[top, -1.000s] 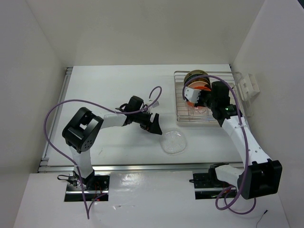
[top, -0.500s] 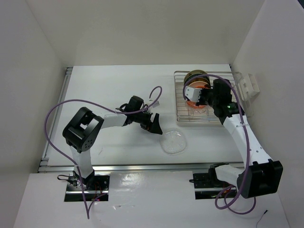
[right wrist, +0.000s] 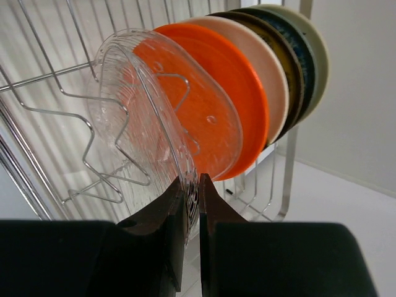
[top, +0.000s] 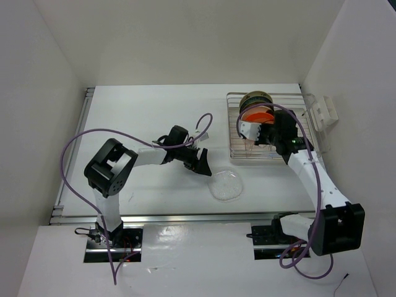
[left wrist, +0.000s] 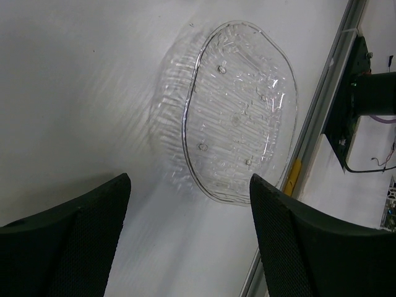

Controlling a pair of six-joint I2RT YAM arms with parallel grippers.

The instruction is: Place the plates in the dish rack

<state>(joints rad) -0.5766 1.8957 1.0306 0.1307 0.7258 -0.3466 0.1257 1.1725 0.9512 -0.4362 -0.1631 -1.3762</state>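
Observation:
The dish rack (top: 230, 124) stands at the back right. Upright in it are an orange plate (right wrist: 235, 111), a cream one (right wrist: 267, 80), a brown one (right wrist: 291, 74), a teal one (right wrist: 306, 65) and a tan one (right wrist: 320, 62). My right gripper (right wrist: 192, 185) is shut on the rim of a clear glass plate (right wrist: 142, 105) and holds it upright in the rack just in front of the orange plate (top: 256, 115). Another clear glass plate (top: 226, 185) lies flat on the table. My left gripper (top: 201, 162) is open and empty just left of it, with that plate (left wrist: 238, 117) ahead of its fingers (left wrist: 68, 247).
A white bracket (top: 323, 111) sits on the right wall beside the rack. A metal rail (left wrist: 309, 142) runs along the table's near edge, close to the flat glass plate. White walls close in the table on three sides.
My right gripper has shifted a little towards the near end of the rack with the glass plate, uncovering more of the orange plate. The left arm has hardly moved.

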